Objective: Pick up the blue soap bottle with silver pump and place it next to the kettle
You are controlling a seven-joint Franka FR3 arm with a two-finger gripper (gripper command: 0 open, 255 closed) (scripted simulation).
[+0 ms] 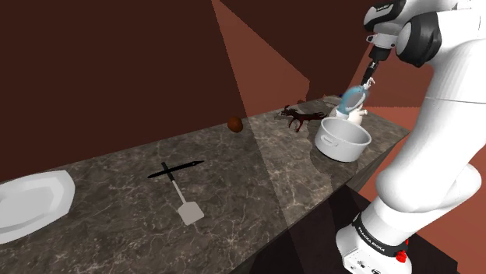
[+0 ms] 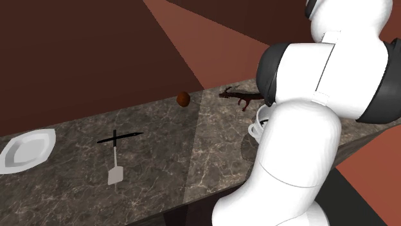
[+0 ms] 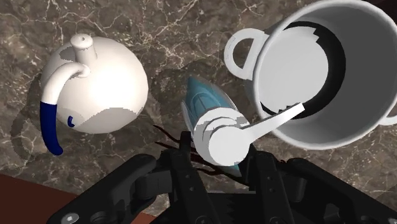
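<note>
A light blue soap bottle point(image 3: 205, 102) with a pale pump head point(image 3: 224, 139) sits clasped between my black fingers point(image 3: 185, 160); my gripper point(image 3: 222, 164) is shut on it. In the shoulder view the bottle point(image 1: 354, 96) hangs tilted under the gripper point(image 1: 369, 80), above the counter at its far right end. Below it stands a white kettle point(image 3: 95, 83) with a blue-tipped handle, partly hidden behind the pot in the shoulder view point(image 1: 356, 117). The bottle is between the kettle and a white pot point(image 3: 318, 70).
The two-handled pot point(image 1: 343, 141) stands near the counter's point(image 1: 234, 187) front edge. A dark red figure point(image 1: 304, 117) and a brown ball point(image 1: 235, 123) lie at the back. A spatula point(image 1: 185, 206), a black utensil point(image 1: 175, 169) and a white plate point(image 1: 31, 204) lie further left.
</note>
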